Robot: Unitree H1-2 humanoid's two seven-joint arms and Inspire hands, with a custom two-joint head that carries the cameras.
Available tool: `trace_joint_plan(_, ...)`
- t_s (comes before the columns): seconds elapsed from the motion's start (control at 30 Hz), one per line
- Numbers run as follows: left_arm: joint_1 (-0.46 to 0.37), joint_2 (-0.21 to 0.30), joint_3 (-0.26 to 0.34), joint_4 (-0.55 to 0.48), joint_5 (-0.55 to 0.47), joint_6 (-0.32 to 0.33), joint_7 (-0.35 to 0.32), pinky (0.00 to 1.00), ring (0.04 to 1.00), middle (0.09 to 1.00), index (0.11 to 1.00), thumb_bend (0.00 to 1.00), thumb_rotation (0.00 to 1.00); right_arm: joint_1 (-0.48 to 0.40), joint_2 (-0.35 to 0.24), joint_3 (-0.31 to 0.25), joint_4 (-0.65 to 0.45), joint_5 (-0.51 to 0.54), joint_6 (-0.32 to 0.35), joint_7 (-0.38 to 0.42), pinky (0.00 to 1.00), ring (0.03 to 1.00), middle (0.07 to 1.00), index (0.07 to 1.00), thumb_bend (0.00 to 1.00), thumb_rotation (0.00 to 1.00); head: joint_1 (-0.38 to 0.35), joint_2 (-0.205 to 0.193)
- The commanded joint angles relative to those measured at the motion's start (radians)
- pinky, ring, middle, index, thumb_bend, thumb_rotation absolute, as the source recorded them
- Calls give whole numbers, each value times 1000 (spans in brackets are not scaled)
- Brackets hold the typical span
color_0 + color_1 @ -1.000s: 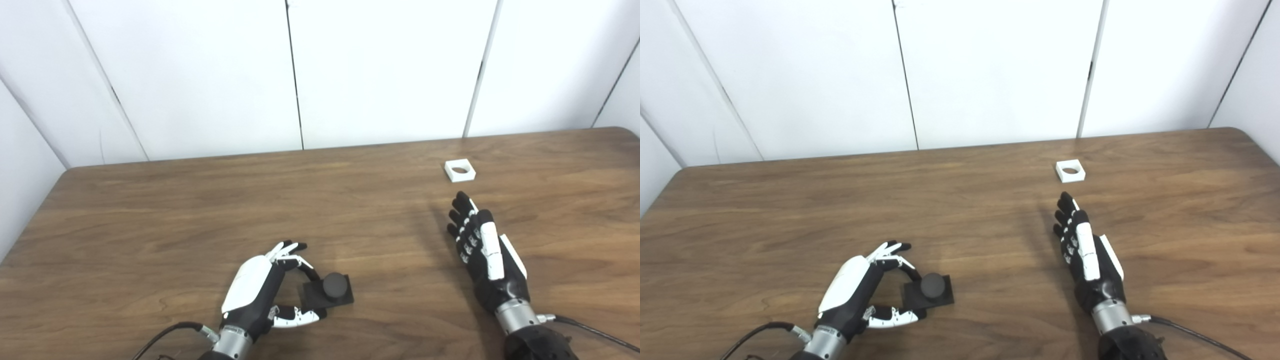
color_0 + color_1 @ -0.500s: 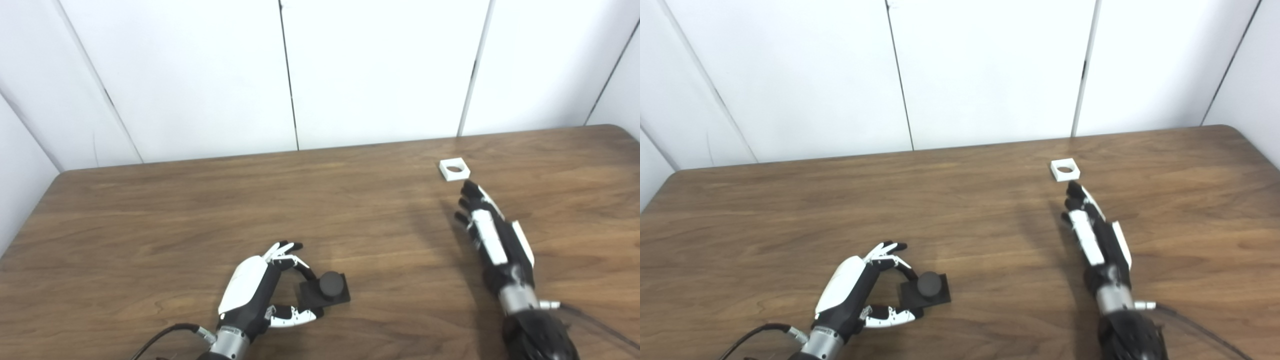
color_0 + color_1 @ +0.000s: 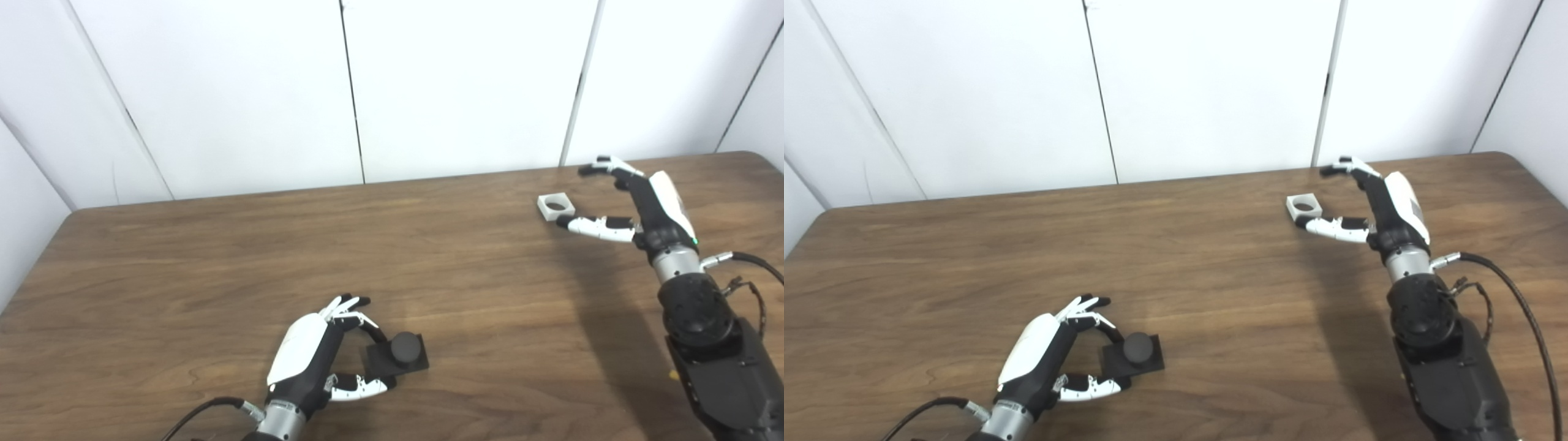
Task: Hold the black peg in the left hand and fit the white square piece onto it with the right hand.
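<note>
Now, right hand (image 3: 637,205): reaching to the far right part of the table (image 3: 184,257), palm turned toward the left, fingers (image 3: 603,164) arched high and spread from the thumb (image 3: 591,225), holding nothing. The thumb tip lies just beside the near right corner of the white square piece (image 3: 555,206); whether it touches cannot be told. The fingers curl above and behind the piece without closing on it.

View differences: the right eye view shows the full loop of black cable (image 3: 1513,294) running from the right wrist toward the bottom edge; the left eye view cuts this cable at its right border. The left eye view shows more of the side wall (image 3: 24,202) at the table's left end.

Left hand (image 3: 318,355): low at the near edge, resting on the table, fingers and thumb curved around the left side of the black peg (image 3: 398,355) in a loose pinch. The fingertips appear to touch the base's corners; a firm grip cannot be confirmed.

Peg: a short dark cylinder standing upright on a flat square black base, sitting on the wood.

White piece: a small flat square block with a round hole through its middle, lying flat, well apart from the peg.
</note>
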Motion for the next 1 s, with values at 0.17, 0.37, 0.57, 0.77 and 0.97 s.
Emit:
trace_joint_plan(0.17,-17,5,2,-6,22,-22,12,948,966,892,493,501,89,-141,-111,53,72,-34,-8,79,921,975,935,701,911,237,-6,3)
trace_joint_plan(0.37,-21,7,4,-3,18,-23,9,942,967,894,494,501,89,-212,-147,100,146,-48,-14,135,938,1000,952,711,916,210,-9,3)
trace_joint_plan(0.57,-24,1,5,2,16,-26,13,939,964,890,493,501,88,-267,-157,134,198,-70,-23,156,920,1000,955,710,909,166,-13,1)
trace_joint_plan(0.77,-23,4,2,3,14,-31,8,939,968,896,494,500,88,-314,-158,171,268,-100,-33,154,893,1000,959,707,893,168,-12,-1)
trace_joint_plan(0.97,-19,0,1,4,18,-33,13,933,965,894,494,501,88,-360,-154,205,342,-118,-58,149,886,1000,964,709,877,174,-10,-2)
